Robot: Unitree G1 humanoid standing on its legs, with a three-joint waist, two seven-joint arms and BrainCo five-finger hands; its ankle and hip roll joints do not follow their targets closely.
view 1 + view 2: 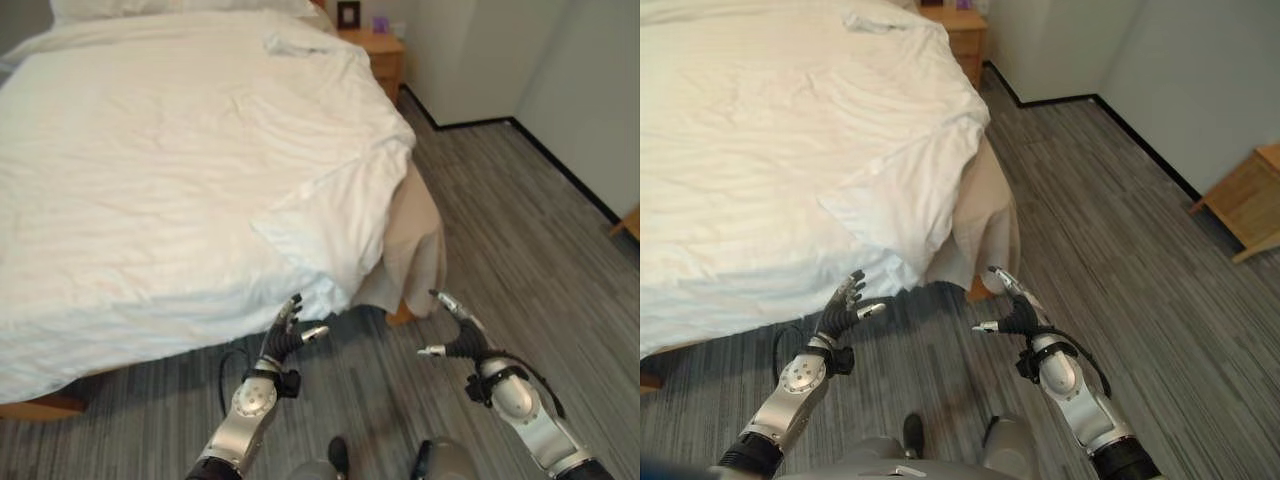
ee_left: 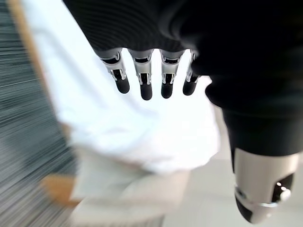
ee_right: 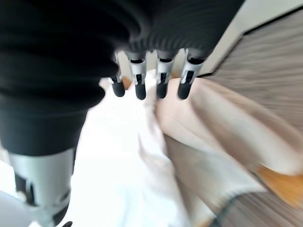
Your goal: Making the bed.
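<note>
Hovering empty above the grey plank floor, fingers relaxed and spread: left hand just short of the hanging edge of the white duvet, right hand apart from it, near the bed's corner. Lying rumpled over the bed, the duvet, its corner drooping over a beige underlayer. Standing beyond the far corner, a wooden nightstand, its top objects too small to identify. Peeking in at the right edge, wooden furniture, cut off.

I see a matt white cloth duvet, creased, over a beige fabric sheet. At my one o'clock stands a smooth wooden nightstand; the floor looks like streaked grey plank.
</note>
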